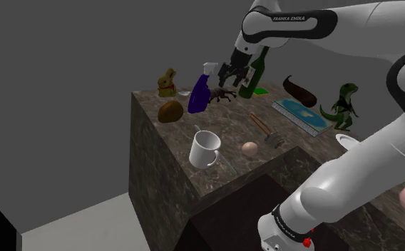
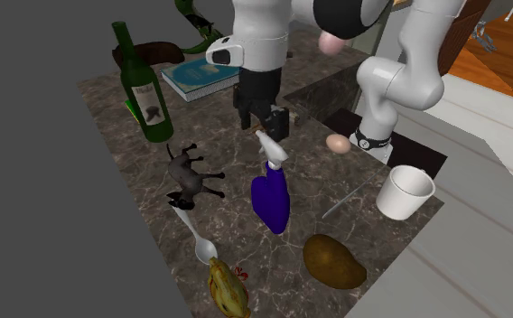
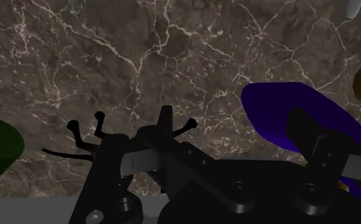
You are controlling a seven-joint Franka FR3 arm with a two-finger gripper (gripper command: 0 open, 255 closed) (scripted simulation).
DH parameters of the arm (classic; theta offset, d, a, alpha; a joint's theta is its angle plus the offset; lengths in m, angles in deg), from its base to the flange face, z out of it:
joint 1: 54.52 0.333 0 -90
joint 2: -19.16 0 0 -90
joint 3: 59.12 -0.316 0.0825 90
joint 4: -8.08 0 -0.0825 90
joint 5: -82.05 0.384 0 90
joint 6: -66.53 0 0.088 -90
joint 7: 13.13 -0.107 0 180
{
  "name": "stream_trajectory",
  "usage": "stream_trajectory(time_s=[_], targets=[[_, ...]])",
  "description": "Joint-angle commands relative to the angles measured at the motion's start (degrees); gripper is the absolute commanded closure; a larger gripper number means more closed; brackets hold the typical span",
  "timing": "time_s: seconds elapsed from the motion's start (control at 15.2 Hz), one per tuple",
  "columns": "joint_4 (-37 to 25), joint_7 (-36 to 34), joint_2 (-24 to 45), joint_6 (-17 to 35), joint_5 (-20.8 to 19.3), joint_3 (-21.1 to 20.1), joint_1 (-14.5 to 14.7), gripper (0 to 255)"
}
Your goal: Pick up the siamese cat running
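Observation:
The dark siamese cat figure [image 2: 190,176] lies on its side on the marble counter [image 2: 146,235] between a green bottle [image 2: 146,86] and a purple spray bottle [image 2: 271,194]. In the shoulder view the cat [image 1: 222,93] sits just below my gripper [image 1: 229,73]. The gripper [image 2: 268,125] hangs above the counter, open and holding nothing, beside the spray bottle's white nozzle. In the wrist view the cat's legs [image 3: 100,121] and tail poke out from behind one finger [image 3: 119,159] of the gripper [image 3: 208,133]. The purple bottle [image 3: 281,111] lies behind the other finger.
A gold bunny [image 1: 167,82], a brown potato [image 1: 170,111], a spoon [image 2: 196,237], a white mug [image 1: 205,150], an egg [image 1: 249,148], a hammer [image 1: 263,127], a blue book [image 1: 301,114] and a green dinosaur [image 1: 342,105] share the counter. The counter's edge drops off near the mug.

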Motion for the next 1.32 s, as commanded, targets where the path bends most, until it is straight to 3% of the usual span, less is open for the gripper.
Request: stream_trajectory(time_s=[0.0, 0.66, 1.25], targets=[[-3.28, 0.16, 4.70, 0.75, 0.06, 0.64, -0.50, 0], [-20.93, 1.07, 25.20, 0.31, 1.31, 3.22, -3.79, 0], [-17.08, 1.26, 26.66, 5.60, 1.63, 3.08, -3.82, 0]])
